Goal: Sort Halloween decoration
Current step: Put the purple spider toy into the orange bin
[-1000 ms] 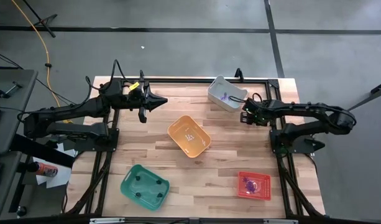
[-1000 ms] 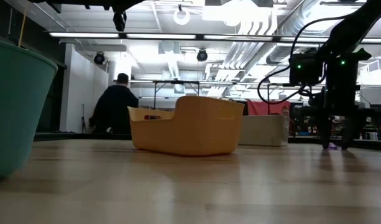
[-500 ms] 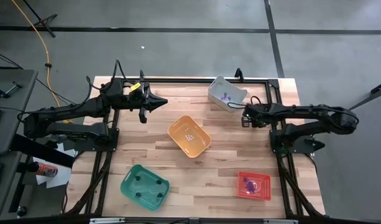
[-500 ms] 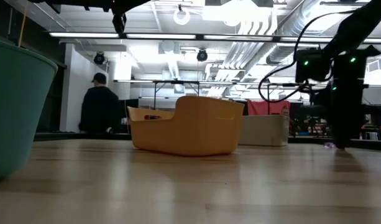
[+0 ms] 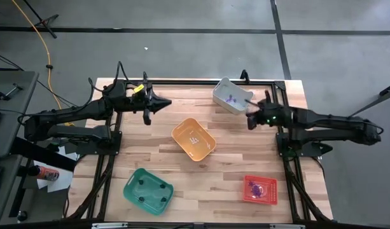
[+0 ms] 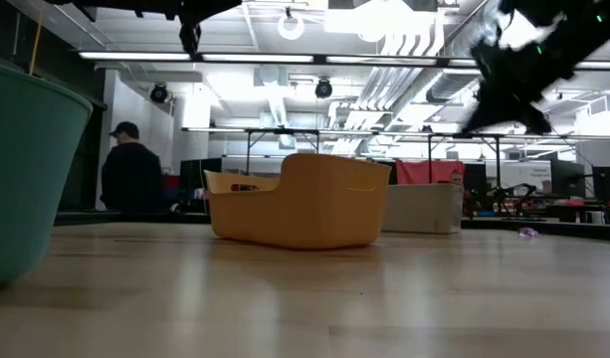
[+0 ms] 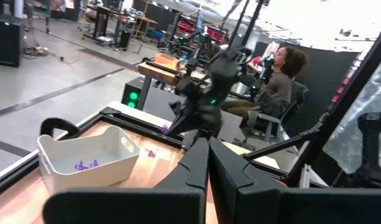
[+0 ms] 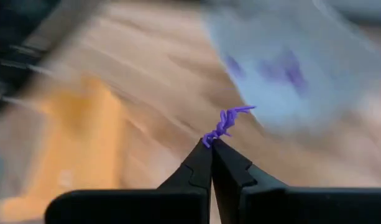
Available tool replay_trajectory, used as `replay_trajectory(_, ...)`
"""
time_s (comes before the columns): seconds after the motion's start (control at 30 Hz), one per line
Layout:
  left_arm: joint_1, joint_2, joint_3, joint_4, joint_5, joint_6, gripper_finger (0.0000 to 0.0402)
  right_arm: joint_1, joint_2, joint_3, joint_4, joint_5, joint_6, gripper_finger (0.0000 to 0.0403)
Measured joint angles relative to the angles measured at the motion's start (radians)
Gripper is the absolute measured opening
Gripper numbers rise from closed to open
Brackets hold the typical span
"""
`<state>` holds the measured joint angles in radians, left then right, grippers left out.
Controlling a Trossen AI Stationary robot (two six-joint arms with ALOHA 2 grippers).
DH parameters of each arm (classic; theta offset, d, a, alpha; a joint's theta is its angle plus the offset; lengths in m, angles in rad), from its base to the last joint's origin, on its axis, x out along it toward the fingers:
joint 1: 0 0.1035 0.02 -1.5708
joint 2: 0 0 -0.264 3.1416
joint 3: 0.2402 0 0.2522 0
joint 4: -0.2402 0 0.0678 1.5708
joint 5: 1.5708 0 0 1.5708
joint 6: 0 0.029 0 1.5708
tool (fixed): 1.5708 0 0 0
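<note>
My right gripper (image 8: 211,144) is shut on a tiny purple trinket (image 8: 226,122) and hangs above the table just near of the whitish-grey bin (image 5: 233,95). It shows from above (image 5: 249,121) near that bin. That bin holds several purple trinkets (image 7: 84,165). Another purple trinket (image 7: 151,152) lies on the wood beside the bin, also visible in the low view (image 6: 526,232). My left gripper (image 5: 164,103) is shut on nothing, level in the air at the far left, its tips (image 7: 208,142) pointing toward the bin. My right gripper pinches the purple trinket by its lower end (image 8: 208,139) between the very tips of its two fingers. The fingers slant down from the table's right side. The rest of the trinket sticks out beyond the fingertips, lifted clear of the table.
An orange bin (image 5: 193,138) stands mid-table, a green bin (image 5: 148,189) near left and a red bin (image 5: 260,189) near right. Bare wood lies between them. One person (image 6: 133,179) stands in the room behind; another (image 7: 283,81) sits there.
My right gripper stood open, pointing down at the table beside the grey bin, and shut there on a purple trinket. It then rose well clear of the table with the trinket, rolling and tipping toward level. A second trinket stayed on the wood.
</note>
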<state>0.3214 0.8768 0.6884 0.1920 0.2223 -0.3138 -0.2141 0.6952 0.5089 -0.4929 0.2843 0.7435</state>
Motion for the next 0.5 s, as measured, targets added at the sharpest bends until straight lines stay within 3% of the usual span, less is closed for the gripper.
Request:
replay_trajectory(0.2,0.000,0.000,0.000,0.009,-0.023,0.000,0.0000,0.021,0.034,0.053,0.362,-0.089,-0.343,0.0000)
replay_trajectory(0.5,0.000,0.000,0.000,0.025,-0.024,0.000,0.0000,0.020,0.147,0.195,0.409,-0.182,-0.491,0.0000)
